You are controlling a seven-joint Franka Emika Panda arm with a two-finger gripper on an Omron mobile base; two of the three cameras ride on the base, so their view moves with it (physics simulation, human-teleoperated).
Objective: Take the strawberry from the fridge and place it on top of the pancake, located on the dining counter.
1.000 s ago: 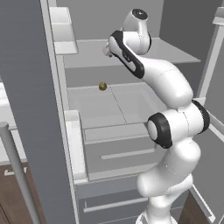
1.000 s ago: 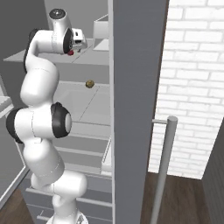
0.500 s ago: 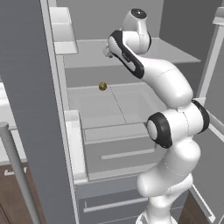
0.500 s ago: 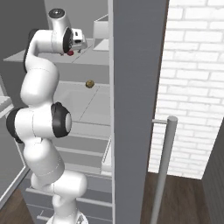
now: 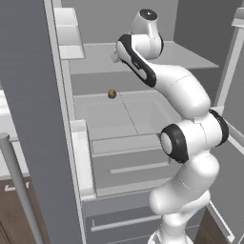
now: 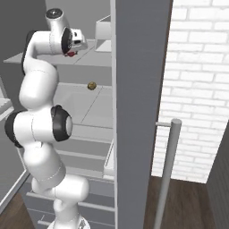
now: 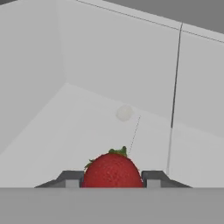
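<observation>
The small dark-red strawberry [image 7: 112,171] is sitting between the two dark fingertips of the white arm's two-finger gripper [image 7: 112,178], which are nearly closed against its sides, apparently gripping it. All this is taking place on an upper pale grey shelf [image 5: 93,59] inside the tall matte-grey fridge [image 5: 28,119]. The fruit is round and the hold shallow, so it is probably liable to slip out during withdrawal, or the hand may clip the shelf edge. A small brownish-olive ball [image 5: 112,94] is lying on the shelf below.
</observation>
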